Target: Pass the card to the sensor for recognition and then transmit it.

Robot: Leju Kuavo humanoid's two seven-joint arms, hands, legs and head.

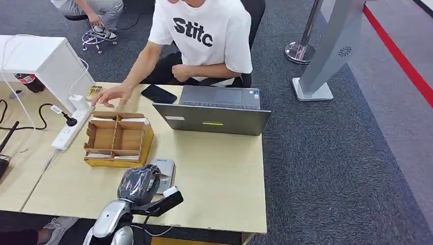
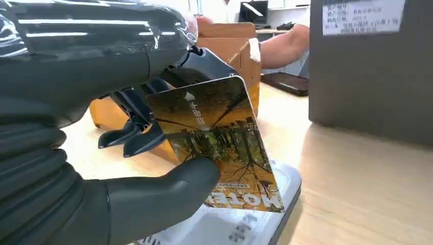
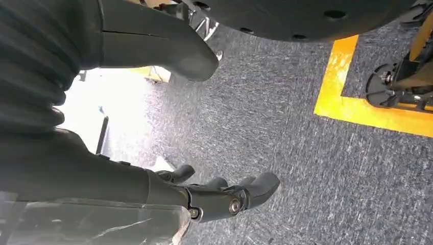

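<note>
Card reader (image 1: 164,171) near the table's (image 1: 224,173) front edge, left hand (image 1: 139,184) with card (image 2: 217,145) over it, wooden organizer (image 1: 118,139) behind, laptop (image 1: 214,113) behind-right, power strip (image 1: 71,127) left.

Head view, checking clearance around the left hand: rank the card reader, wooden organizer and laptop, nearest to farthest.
From the left hand:
1. Card reader, right beside it.
2. Wooden organizer, just beyond it.
3. Laptop, at the table's far side, to the right.
</note>
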